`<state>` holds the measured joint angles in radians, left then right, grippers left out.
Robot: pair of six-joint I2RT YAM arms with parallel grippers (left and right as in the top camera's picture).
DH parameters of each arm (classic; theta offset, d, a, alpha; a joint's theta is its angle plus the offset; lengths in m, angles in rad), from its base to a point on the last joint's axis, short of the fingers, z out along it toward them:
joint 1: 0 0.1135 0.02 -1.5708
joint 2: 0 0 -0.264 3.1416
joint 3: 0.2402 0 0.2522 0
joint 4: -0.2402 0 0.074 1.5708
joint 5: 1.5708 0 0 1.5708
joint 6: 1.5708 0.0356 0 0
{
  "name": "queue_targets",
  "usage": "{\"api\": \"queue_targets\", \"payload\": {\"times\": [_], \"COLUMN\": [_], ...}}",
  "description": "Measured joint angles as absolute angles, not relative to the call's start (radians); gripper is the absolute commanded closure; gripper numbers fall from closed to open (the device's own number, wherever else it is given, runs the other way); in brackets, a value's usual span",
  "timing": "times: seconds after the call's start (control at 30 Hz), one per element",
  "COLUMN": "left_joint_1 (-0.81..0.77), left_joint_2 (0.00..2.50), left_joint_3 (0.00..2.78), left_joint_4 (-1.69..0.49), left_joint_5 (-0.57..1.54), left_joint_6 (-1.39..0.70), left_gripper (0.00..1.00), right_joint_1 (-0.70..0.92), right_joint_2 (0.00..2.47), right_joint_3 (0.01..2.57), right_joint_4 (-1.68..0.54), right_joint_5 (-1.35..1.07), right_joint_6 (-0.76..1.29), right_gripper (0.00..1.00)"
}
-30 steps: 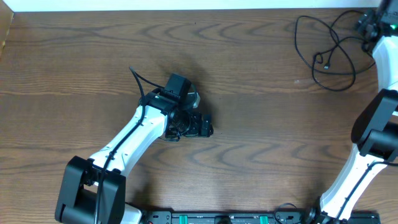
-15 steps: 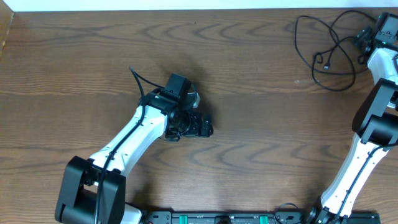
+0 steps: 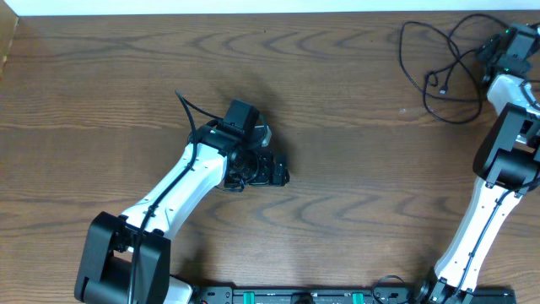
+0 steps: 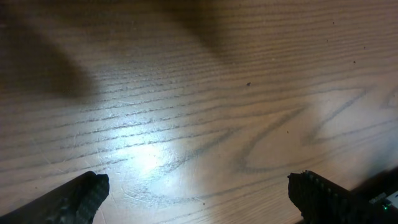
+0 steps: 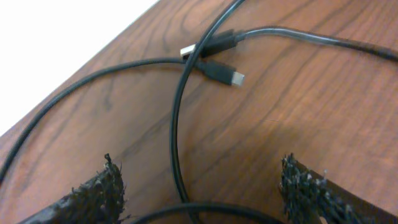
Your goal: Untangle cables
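Note:
Thin black cables point(image 3: 441, 84) lie in crossed loops at the table's far right corner. No white cable is in view. My right gripper point(image 3: 498, 49) is at the loops' right edge. In the right wrist view it point(image 5: 202, 193) is open, low over the wood, with one black cable point(image 5: 176, 124) running between its fingers and another crossing below. Two small plug ends point(image 5: 214, 59) lie crossed just ahead of it. My left gripper point(image 3: 263, 171) is at mid-table, far from the cables. It is open and empty over bare wood in the left wrist view point(image 4: 199, 193).
The wooden table's point(image 3: 337, 211) far edge meets a white surface point(image 3: 253, 7) just behind the cables. The right arm point(image 3: 494, 177) stands along the right side, and the left arm point(image 3: 181, 186) stretches from the front left.
The right gripper has shifted a little forward from the far right corner, over the right edge of the cable loops. The left arm has not moved.

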<state>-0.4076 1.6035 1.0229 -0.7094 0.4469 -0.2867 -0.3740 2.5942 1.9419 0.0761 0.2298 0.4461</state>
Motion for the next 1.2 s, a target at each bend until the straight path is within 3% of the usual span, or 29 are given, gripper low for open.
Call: {"api": "queue_targets", "payload": {"times": [0.3,0.5,0.53,0.67,0.93,1.2], "left_joint_1": [-0.408,-0.408,-0.408,-0.408,-0.408,-0.408], "left_joint_2": [1.604,1.604,1.604,1.604,1.604,1.604], "left_joint_3": [1.023,1.023,1.023,1.023,1.023,1.023], "left_joint_4": [-0.709,-0.709,-0.709,-0.709,-0.709,-0.709], "left_joint_5": [0.447,0.447,0.447,0.447,0.447,0.447], "left_joint_6": [-0.287,-0.287,-0.287,-0.287,-0.287,-0.287], "left_gripper": [0.02,0.02,0.02,0.02,0.02,0.02], "right_joint_1": [-0.374,-0.382,-0.385,-0.391,-0.389,-0.386], "right_joint_2": [2.628,2.646,2.65,2.661,2.676,2.642], "right_joint_3": [1.943,1.955,1.957,1.972,2.097,2.195], "right_joint_4": [0.187,0.207,0.209,0.2,0.006,-0.207], "right_joint_5": [0.226,0.215,0.208,0.169,-0.01,0.018], "right_joint_6": [0.515,0.563,0.571,0.587,0.591,0.483], "right_gripper": [0.33,0.63,0.73,0.98,0.99,0.99]}}
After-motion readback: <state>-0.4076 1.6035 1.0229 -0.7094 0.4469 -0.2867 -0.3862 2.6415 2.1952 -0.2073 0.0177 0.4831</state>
